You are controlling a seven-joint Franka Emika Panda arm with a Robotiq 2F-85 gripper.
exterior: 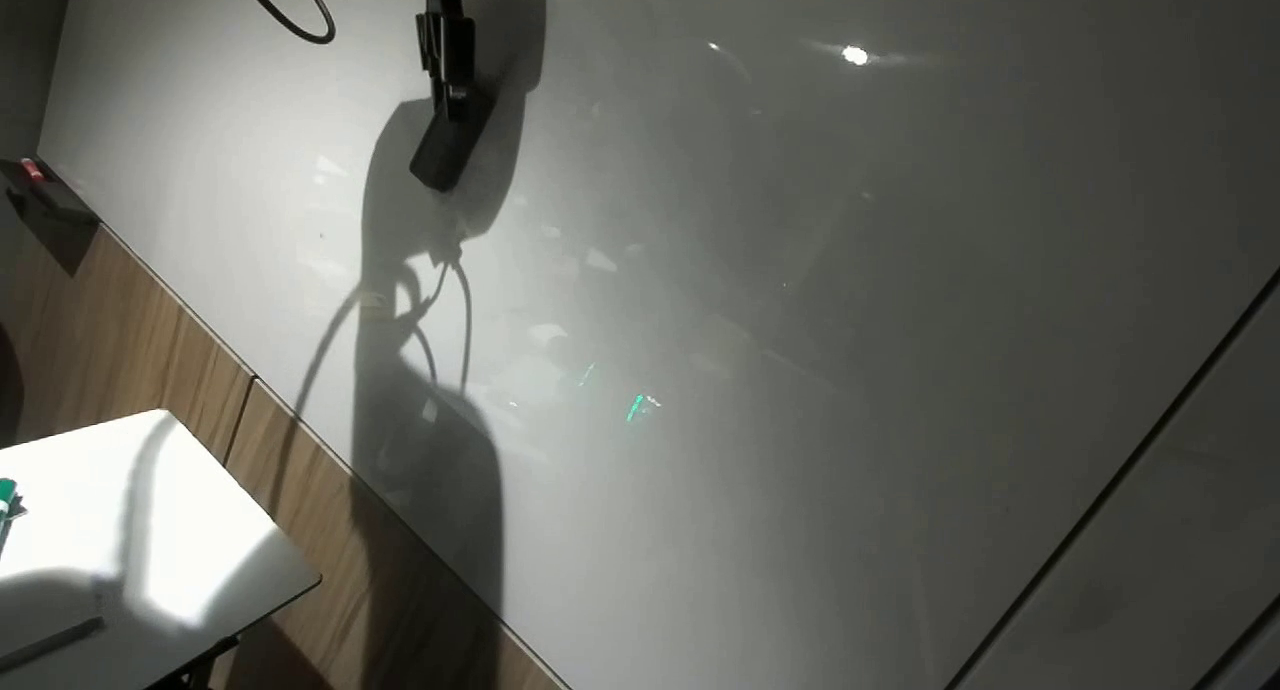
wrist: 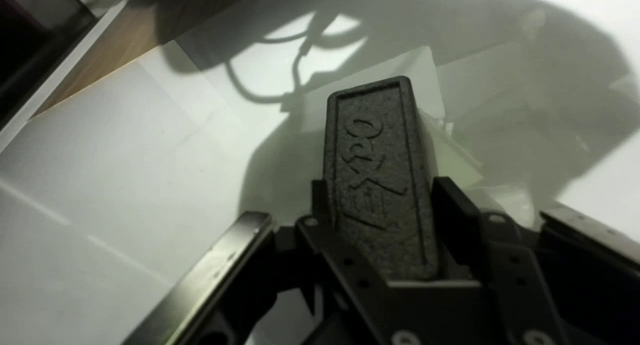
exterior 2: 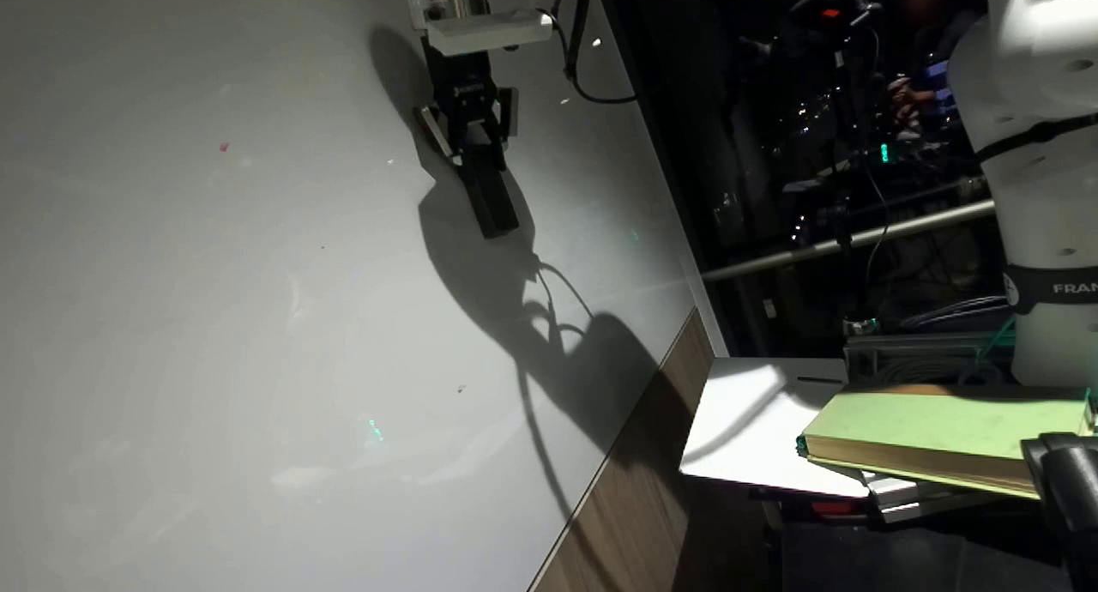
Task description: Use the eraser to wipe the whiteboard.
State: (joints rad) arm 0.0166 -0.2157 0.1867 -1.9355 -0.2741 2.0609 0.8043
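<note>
The dark grey eraser (wrist: 372, 175) is held between the fingers of my gripper (wrist: 382, 200), its flat carved face toward the wrist camera and its far end past the fingertips. In both exterior views the eraser (exterior: 450, 150) (exterior 2: 491, 204) sticks out from the gripper (exterior: 455, 95) (exterior 2: 480, 159), tilted, in front of the upper whiteboard (exterior: 760, 290) (exterior 2: 257, 300). I cannot tell whether it touches the board. A small red mark (exterior 2: 224, 147) shows on the board. Small green streaks (exterior: 635, 408) (exterior 2: 375, 429) are marks or reflections; I cannot tell which.
Wood panelling (exterior: 300, 450) borders the board below. A white tabletop (exterior: 220, 530) (exterior 2: 738, 429) stands near it, with a green book (exterior 2: 944, 420) on or over it. A dark ledge (exterior: 65, 202) holds a red marker (exterior: 32, 170). A cable (exterior 2: 592, 94) hangs by the wrist.
</note>
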